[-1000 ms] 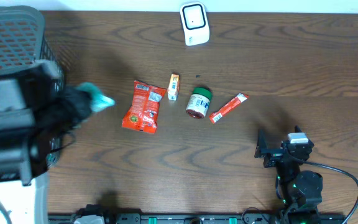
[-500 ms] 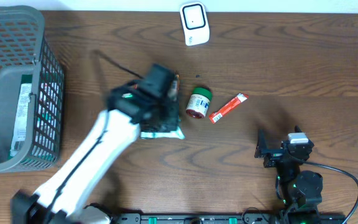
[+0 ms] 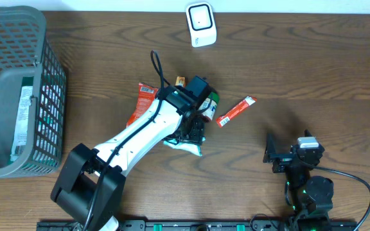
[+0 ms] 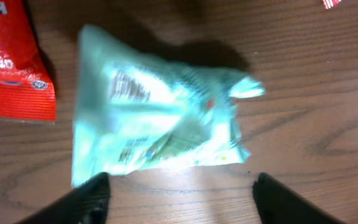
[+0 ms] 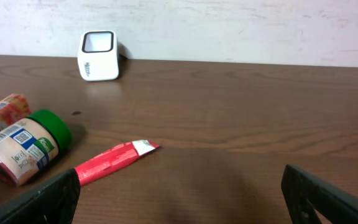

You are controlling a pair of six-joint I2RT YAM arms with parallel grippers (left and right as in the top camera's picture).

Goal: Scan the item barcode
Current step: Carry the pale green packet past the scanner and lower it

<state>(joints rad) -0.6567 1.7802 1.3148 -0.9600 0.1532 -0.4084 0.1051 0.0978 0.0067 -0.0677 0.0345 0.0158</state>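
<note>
A: That right gripper (image 5: 180,196), close to the near edge, what's it doing?
B: Jaws wide apart, nothing in them.
A: And the left gripper (image 4: 180,186)?
B: Spread open too, gripping nothing. It's over the pale green packet (image 4: 160,118), which has just been let go and is still falling above mid-tabletop (image 3: 313,70), just beside the red snack bag (image 4: 11,62).
A: Farther back?
B: A green-lidded jar (image 5: 27,146) on its side and a red stick pack (image 5: 114,160), then the white scanner (image 5: 98,55) at the far edge. There's a grey basket (image 3: 50,83) at the left edge.
</note>
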